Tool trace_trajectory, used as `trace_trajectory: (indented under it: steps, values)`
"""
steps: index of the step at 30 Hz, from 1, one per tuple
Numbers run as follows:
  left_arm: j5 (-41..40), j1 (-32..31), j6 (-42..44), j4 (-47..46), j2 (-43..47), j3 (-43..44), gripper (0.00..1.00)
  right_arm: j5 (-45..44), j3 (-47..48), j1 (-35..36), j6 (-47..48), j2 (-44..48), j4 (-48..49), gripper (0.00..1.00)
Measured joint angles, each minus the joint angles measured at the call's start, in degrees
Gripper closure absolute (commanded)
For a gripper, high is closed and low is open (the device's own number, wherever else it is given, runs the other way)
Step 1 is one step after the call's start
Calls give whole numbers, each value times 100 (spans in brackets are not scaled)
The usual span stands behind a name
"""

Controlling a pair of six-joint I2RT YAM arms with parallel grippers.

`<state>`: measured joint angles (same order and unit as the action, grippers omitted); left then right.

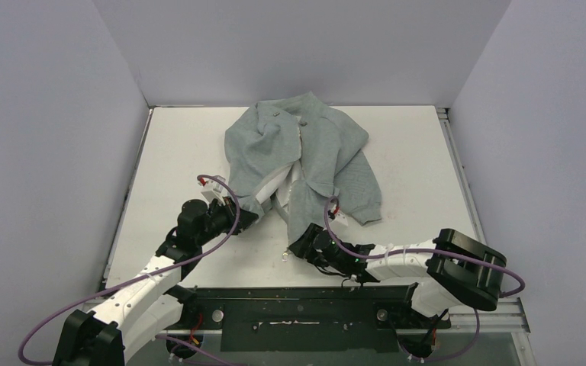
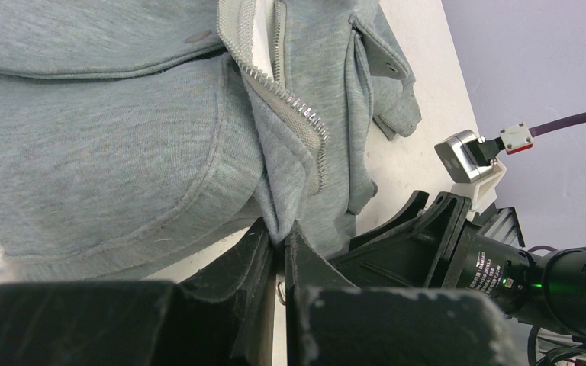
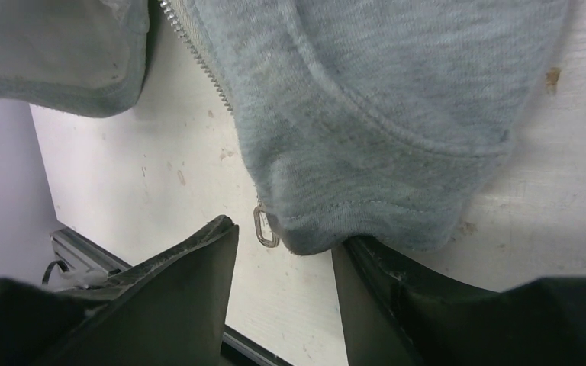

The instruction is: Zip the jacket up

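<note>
The jacket (image 1: 305, 152) lies unzipped, far-centre on the desk (image 1: 427, 145). The left claw (image 2: 278, 238) clamps the left panel's near hem by the teeth (image 2: 305, 118). The right claw (image 3: 286, 238) is half open, straddling the right hem corner beside the zipper pull (image 3: 265, 227). It should bite fabric clear of the pull, both hems level.

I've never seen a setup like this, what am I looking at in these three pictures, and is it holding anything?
These are two robot arms bolted to a white table, each ending in a two-finger gripper. The wide picture looks down from above and behind them; the other two come from a camera on each wrist. A grey jacket lies crumpled on the table, zipper undone. The left gripper is shut, pinching the jacket's bottom edge beside the zipper. The right gripper is open, its fingers either side of the other bottom corner, where a small metal ring hangs; it grips nothing yet.
</note>
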<state>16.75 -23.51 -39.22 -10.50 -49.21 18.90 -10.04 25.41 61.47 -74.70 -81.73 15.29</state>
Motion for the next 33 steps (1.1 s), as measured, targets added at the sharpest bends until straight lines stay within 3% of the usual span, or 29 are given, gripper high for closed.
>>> trace_trajectory:
  steps: [4, 10, 18, 33]
  values:
    - [4, 0, 0, 0, -2, 0, 100, -162, -90, 0, -133, -66, 372, 44]
    - [39, 9, 0, 0, -22, 0, 100, -444, -245, 0, -304, -70, 590, 51]
    - [146, 11, -15, 0, -22, 0, 100, -929, -267, 474, -651, -157, 800, 39]
    - [463, 37, -2, 240, 358, 63, 100, -3130, -232, 1880, -3401, -1067, 1416, 40]
